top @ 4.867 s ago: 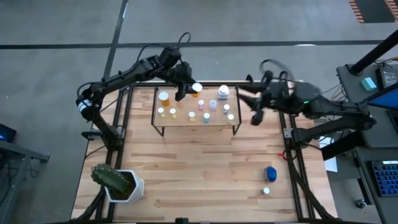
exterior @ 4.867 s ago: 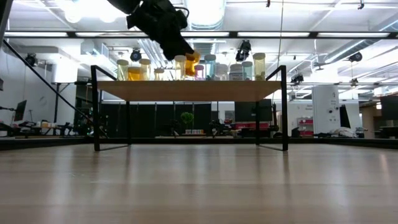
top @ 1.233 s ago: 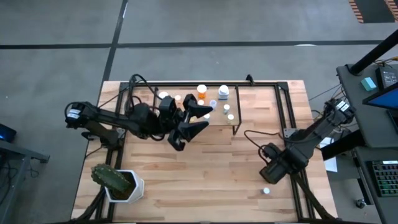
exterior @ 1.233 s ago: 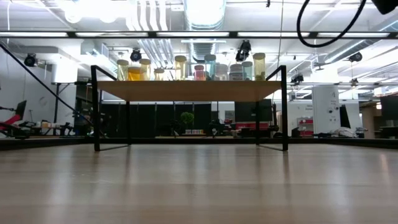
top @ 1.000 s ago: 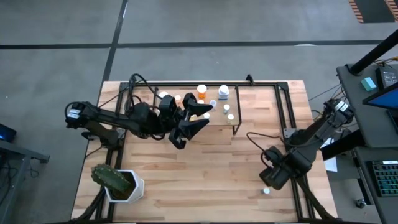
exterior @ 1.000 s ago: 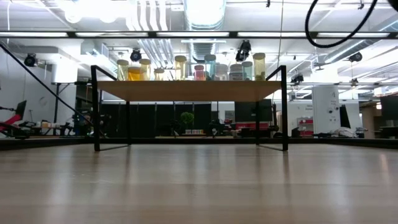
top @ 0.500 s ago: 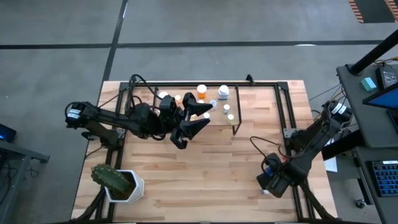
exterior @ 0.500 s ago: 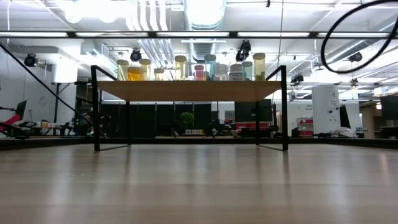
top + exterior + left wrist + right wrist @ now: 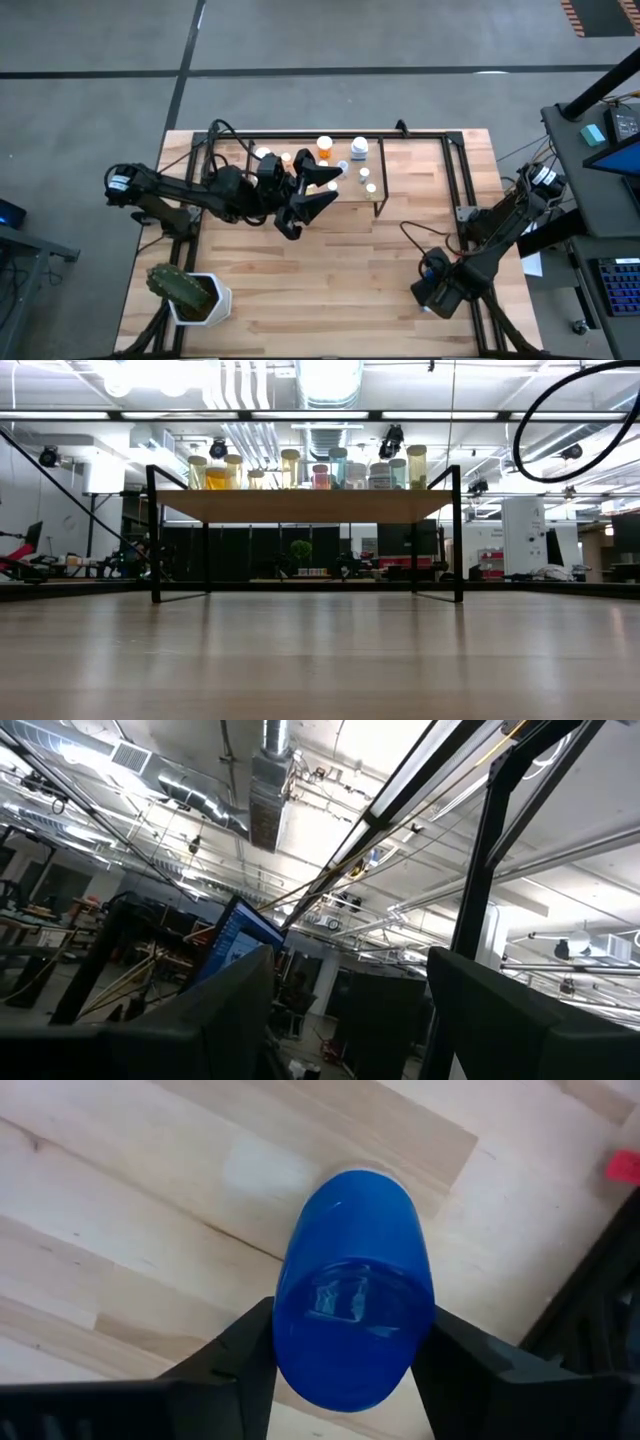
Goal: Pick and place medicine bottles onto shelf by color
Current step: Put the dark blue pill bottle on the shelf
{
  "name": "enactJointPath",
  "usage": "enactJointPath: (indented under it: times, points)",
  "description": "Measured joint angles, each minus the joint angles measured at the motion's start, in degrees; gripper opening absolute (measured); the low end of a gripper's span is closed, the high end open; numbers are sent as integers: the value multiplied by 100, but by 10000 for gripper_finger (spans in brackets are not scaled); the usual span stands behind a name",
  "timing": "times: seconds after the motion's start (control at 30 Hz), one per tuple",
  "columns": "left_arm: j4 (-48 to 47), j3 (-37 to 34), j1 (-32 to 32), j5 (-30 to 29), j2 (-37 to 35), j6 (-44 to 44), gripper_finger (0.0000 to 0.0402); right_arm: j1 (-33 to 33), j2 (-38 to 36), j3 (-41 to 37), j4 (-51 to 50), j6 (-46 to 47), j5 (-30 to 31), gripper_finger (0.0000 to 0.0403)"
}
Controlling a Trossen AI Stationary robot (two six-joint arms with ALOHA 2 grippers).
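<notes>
I have the right tool (image 9: 352,1370) low over the worktop (image 9: 330,280) near its right edge, close to the front corner. In the right wrist view its two dark fingers (image 9: 240,1355) sit tight against both sides of the wide blue bottle (image 9: 355,1320), which stands upright on the wood with its round end toward the camera. From above, that arm covers the bottle, so I only see a speck of blue (image 9: 432,268) beside the wrist.

The left tool (image 9: 318,190) hangs over the middle of the worktop, just in front of the shelf (image 9: 305,505), with its fingers spread wide and nothing between them. Its wrist camera looks up into the ceiling of the room, past those parted fingers (image 9: 215,1010).

The shelf stands at the back of the worktop on thin black legs. On top of it I count a row of small bottles (image 9: 320,468): yellowish and orange ones (image 9: 215,475) toward the left, a pink one (image 9: 321,476) in the middle, pale ones toward the right. From above, an orange bottle (image 9: 325,148) and a white-capped one (image 9: 359,149) show near the back edge; the left arm hides the shelf's left part.

A white pot with a cactus (image 9: 185,292) stands at the front left corner of the worktop.
</notes>
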Motion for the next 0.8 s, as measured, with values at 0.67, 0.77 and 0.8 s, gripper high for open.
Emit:
enactJointPath:
  times: [0.67, 0.77, 0.8]
  points:
    - [-3765, 72, -66, -273, -9, -48, 248, -1721, -1336, 1863, -264, -6597, 1610, 183]
    - [-3945, 74, -61, -275, -9, -28, 248, -2219, -1187, 2359, -274, -7663, 1599, 182]
    - [-3997, 74, -59, -277, -10, 1, 248, -2378, -1111, 2532, -272, -7998, 1595, 182]
